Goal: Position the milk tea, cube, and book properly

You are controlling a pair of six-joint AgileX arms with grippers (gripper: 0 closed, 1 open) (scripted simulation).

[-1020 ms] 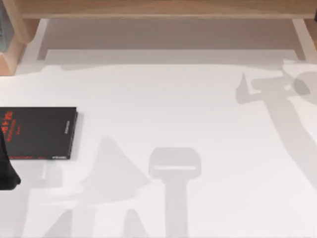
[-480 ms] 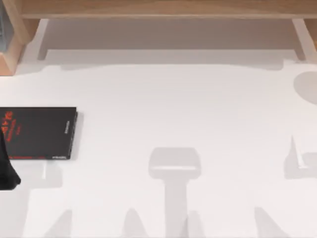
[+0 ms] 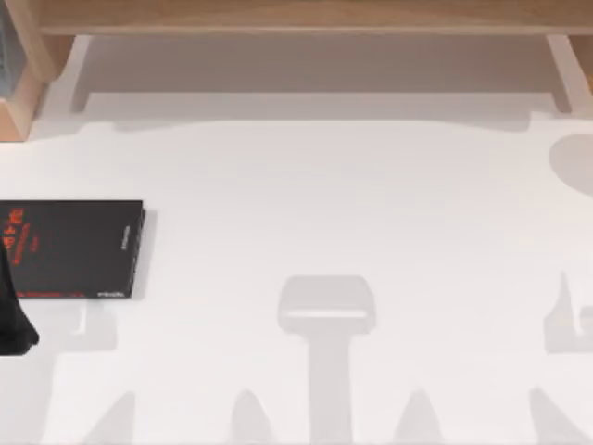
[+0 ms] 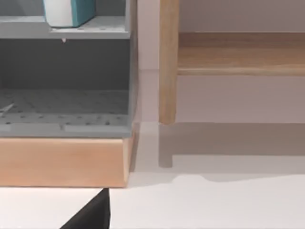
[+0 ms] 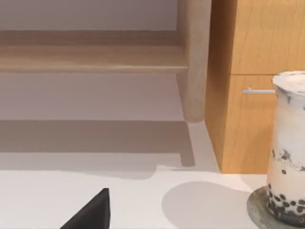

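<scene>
Overhead, looking down on the white table (image 3: 306, 204) and seeing a thin black book with red lettering (image 3: 74, 248) lying flat at the left edge. Noticing a dark part of the left arm (image 3: 11, 320) poking in just below it, and a wooden shelf (image 3: 306, 19) running along the far side.

Turning to the left wrist view, finding a white-and-teal object (image 4: 66, 12) sitting on the upper level of a grey rack (image 4: 66, 86) on a wooden base. Spotting a black wedge (image 4: 93, 214) at the frame's edge.

Moving to the right wrist view, finding the milk tea (image 5: 288, 152) standing upright on a round coaster (image 5: 259, 207) beside a wooden cabinet (image 5: 248, 47).

Not being able to tell the grip of the left gripper or right gripper.
</scene>
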